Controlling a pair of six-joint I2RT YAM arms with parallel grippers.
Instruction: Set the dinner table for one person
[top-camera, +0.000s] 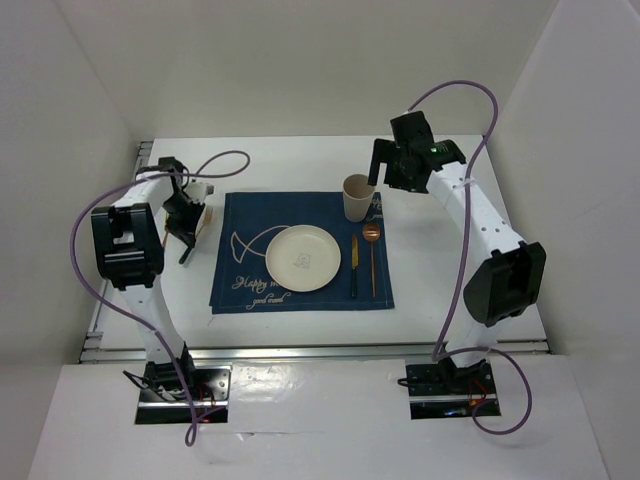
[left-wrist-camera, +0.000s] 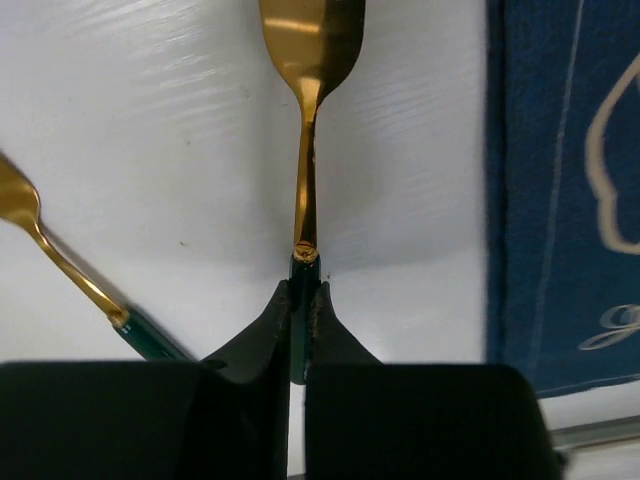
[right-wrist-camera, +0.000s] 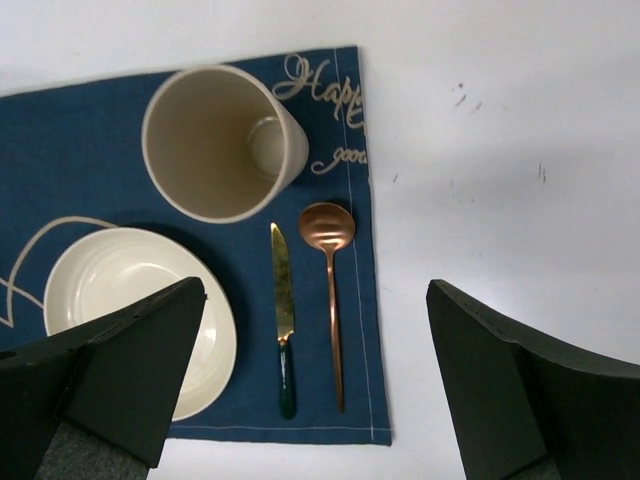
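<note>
On the white dinner table (top-camera: 300, 160) lies a navy placemat (top-camera: 250, 285) with a cream plate (top-camera: 302, 257), a cream cup (top-camera: 357, 196), a gold knife with a green handle (top-camera: 354, 268) and a copper spoon (top-camera: 372, 255). My left gripper (top-camera: 188, 222) is left of the mat. In the left wrist view it (left-wrist-camera: 305, 292) is shut on the green handle of a gold utensil (left-wrist-camera: 307, 150), whose head is cut off by the frame. My right gripper (top-camera: 385, 168) hangs open and empty above the cup; in the right wrist view it (right-wrist-camera: 312, 300) is over the knife (right-wrist-camera: 284, 300) and spoon (right-wrist-camera: 328, 232).
A second gold utensil with a green handle (left-wrist-camera: 60, 260) lies on the table (left-wrist-camera: 150, 120) left of the held one. The mat's edge (left-wrist-camera: 560, 200) is to its right. White walls enclose the table on three sides. An aluminium rail (top-camera: 300, 350) runs along the near edge.
</note>
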